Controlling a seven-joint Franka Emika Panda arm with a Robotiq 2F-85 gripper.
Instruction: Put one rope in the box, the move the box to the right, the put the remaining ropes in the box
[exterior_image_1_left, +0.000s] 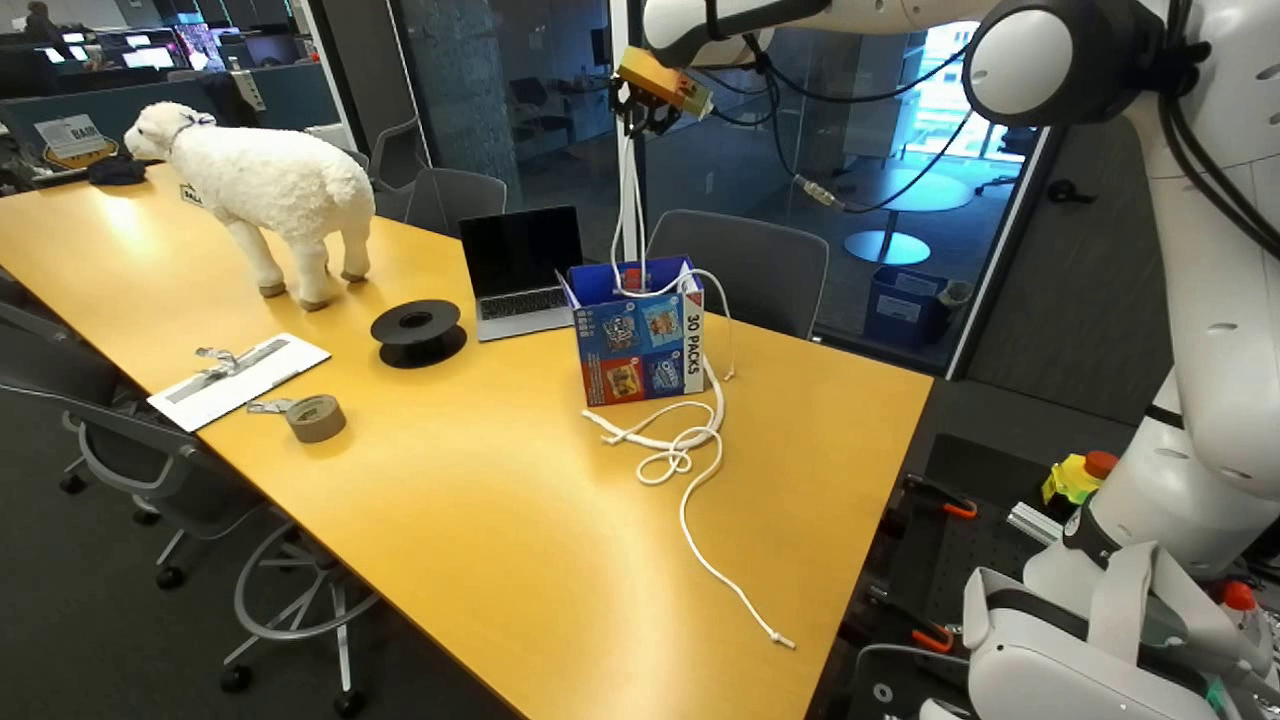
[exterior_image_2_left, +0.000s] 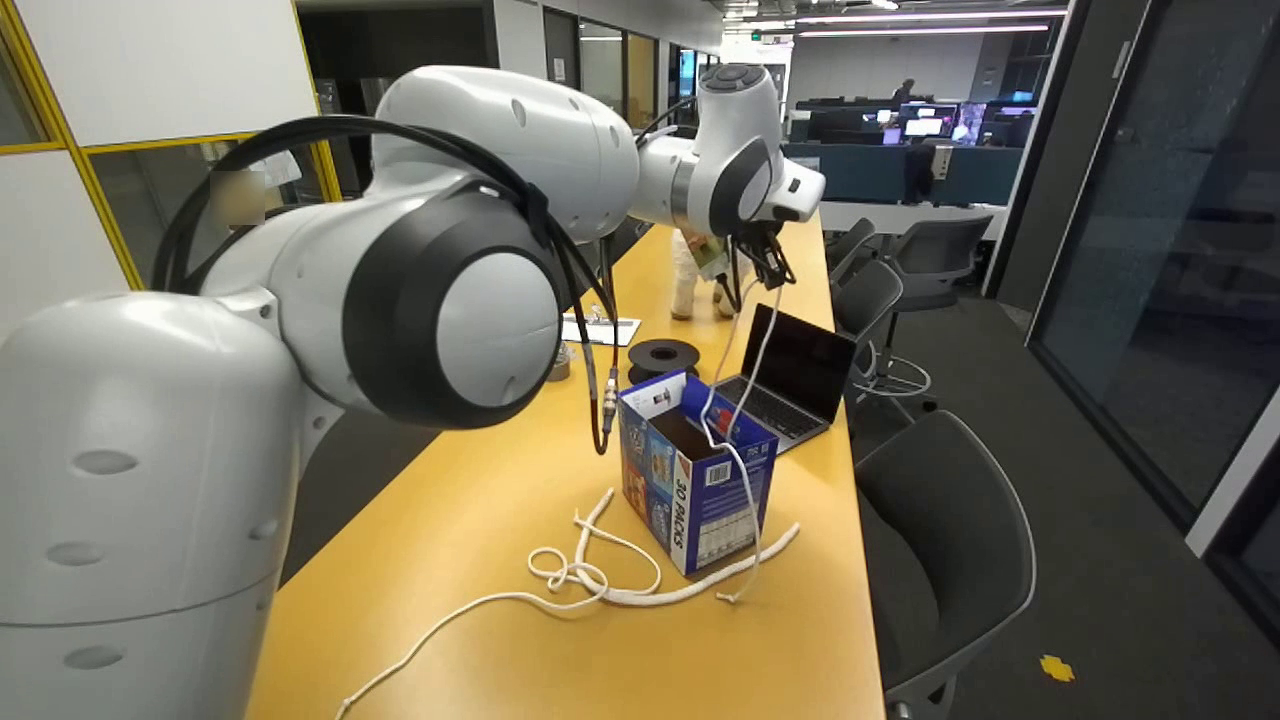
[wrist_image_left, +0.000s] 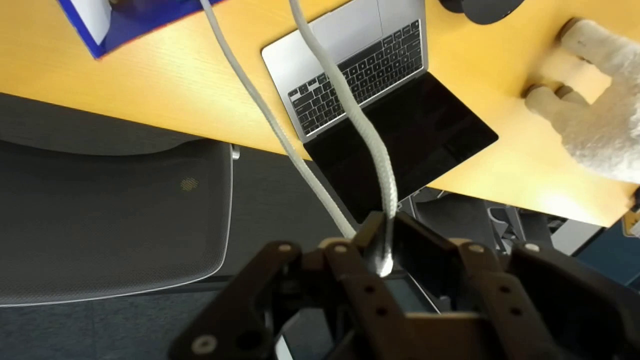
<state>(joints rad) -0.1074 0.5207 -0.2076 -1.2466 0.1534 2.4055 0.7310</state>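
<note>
A white rope (wrist_image_left: 369, 132) is pinched between the robot's jaws, which are raised well above a yellow surface (exterior_image_1_left: 480, 500). Two strands hang from the grip; in the wrist view the dark jaws are blurred and hide where the thinner-looking strand meets them. Lower down stands a blue cardboard box (exterior_image_1_left: 640, 350), upright and open-topped (its narrow side reads "30 PACKS"). One strand drops into the opening, its lower part out of sight behind the walls. The other crosses the rim, and its end dangles outside; whether that tip touches the surface is hard to tell. In the wrist view only a corner of the box shows, cut off at the top.

Beside the box lie a thicker rope (exterior_image_2_left: 655, 599) and a thin rope (exterior_image_2_left: 515, 597), looped and tangled across it. The thin one runs to the lower edge of an exterior view, so its tip is hard to make out there. A laptop (exterior_image_1_left: 522, 250) sits near the box, which partly covers it in both exterior views. Farther along are a black spool (exterior_image_1_left: 418, 337), a roll of tape (exterior_image_1_left: 318, 422), a clipboard (exterior_image_1_left: 250, 378) and a toy sheep (exterior_image_1_left: 275, 185), the last mostly hidden by the arm (exterior_image_2_left: 510, 150) in an exterior view.
</note>
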